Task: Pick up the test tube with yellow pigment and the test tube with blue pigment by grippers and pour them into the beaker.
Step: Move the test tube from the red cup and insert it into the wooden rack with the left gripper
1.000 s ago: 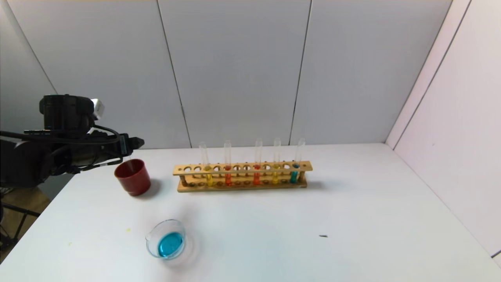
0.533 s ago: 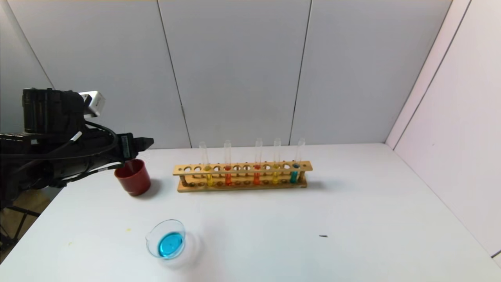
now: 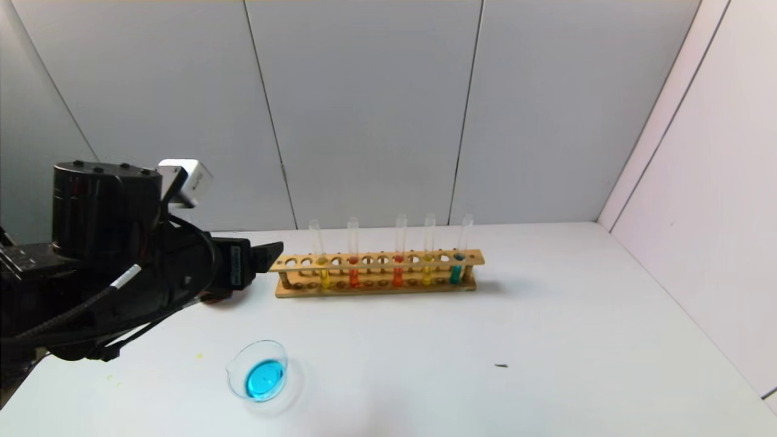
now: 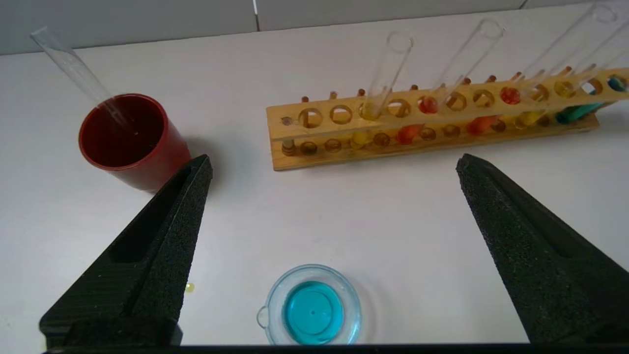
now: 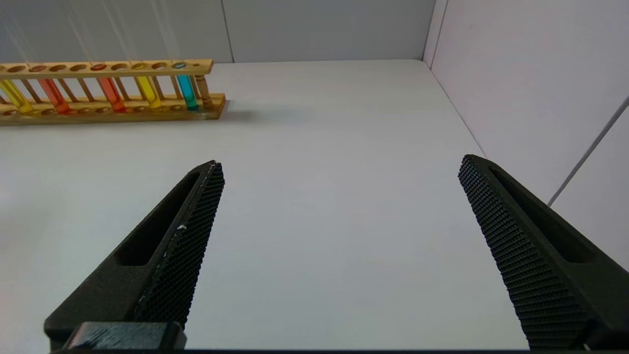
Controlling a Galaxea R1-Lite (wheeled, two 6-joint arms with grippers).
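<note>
A wooden rack (image 3: 376, 290) stands at the back of the white table with several tubes in it. Two test tubes with yellow pigment (image 3: 325, 276) (image 3: 427, 274) are in the rack, one near its left end (image 4: 361, 137). The test tube with blue pigment (image 3: 455, 273) (image 5: 187, 92) stands near its right end. The beaker (image 3: 258, 377) (image 4: 312, 312) sits at the front left, holding blue liquid. My left gripper (image 3: 274, 249) (image 4: 334, 160) hovers open and empty just left of the rack, behind the beaker. My right gripper (image 5: 341, 162) is open and empty over bare table, right of the rack.
A dark red cup (image 4: 128, 140) stands left of the rack with an empty glass tube (image 4: 73, 73) leaning in it; my left arm hides most of it in the head view. Two orange-red tubes (image 3: 354, 276) also stand in the rack. Walls close the back and right.
My left arm has swung right towards the rack's left end and now covers the red cup in the head view. Its jaws stayed open. Nothing else moved.
</note>
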